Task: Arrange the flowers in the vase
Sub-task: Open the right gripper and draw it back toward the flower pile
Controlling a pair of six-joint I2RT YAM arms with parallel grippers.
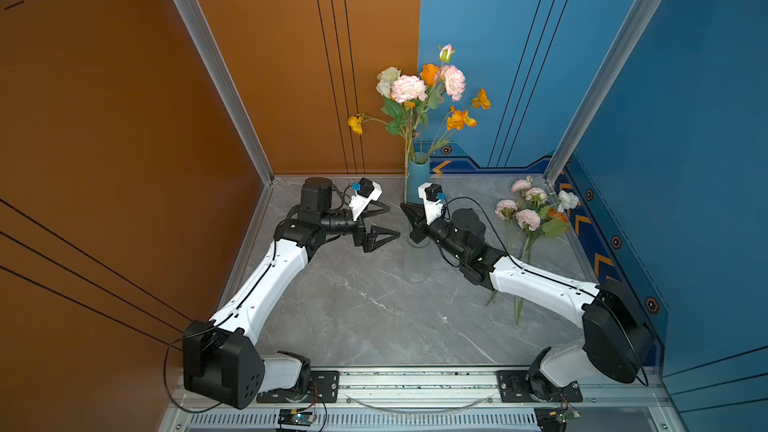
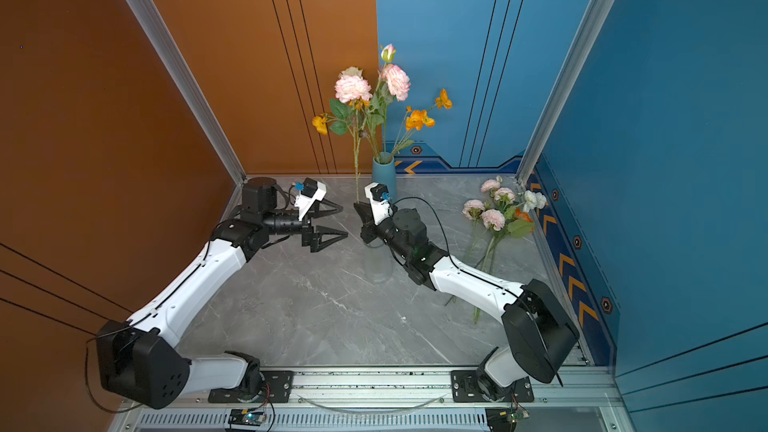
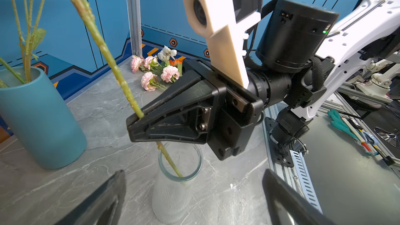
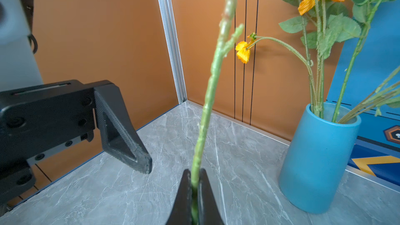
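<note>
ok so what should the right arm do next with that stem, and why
Probably lower the right end effector a little: it is shut on the flower stem, whose lower end sits only just inside the clear glass vase. Opening now might let the tall stem tip out.

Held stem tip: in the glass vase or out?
In. Left wrist view shows the stem ending inside the glass vase rim.

Long green stem [image 3: 101,44], near upright, lower end inside clear ribbed glass vase [image 3: 168,202]. Loose pink, white, orange flowers [image 1: 528,218] lying flat, 2 o'clock of vase.
</note>
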